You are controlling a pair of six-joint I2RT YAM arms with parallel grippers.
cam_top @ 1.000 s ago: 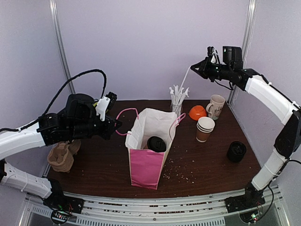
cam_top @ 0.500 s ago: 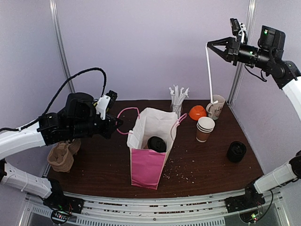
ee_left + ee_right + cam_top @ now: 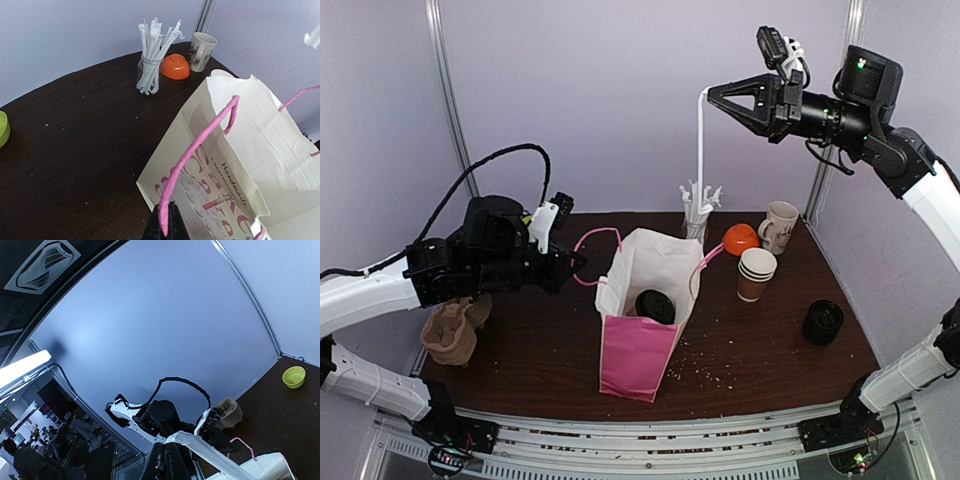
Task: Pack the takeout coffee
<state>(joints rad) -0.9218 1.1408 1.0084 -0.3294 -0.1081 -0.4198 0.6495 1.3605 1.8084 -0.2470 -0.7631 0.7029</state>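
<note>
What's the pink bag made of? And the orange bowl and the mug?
The bag looks like matte paper: it has creases and sharp folds. The orange bowl is probably plastic, smooth and slightly shiny, though I can't be sure. The mug looks like glazed ceramic: cream, thick-walled, with a sturdy handle.

Dark table carrying bag, mug, bowl

Soft even brightness, crisp overhead view, fisheye curving at right-wrist edges.
</note>
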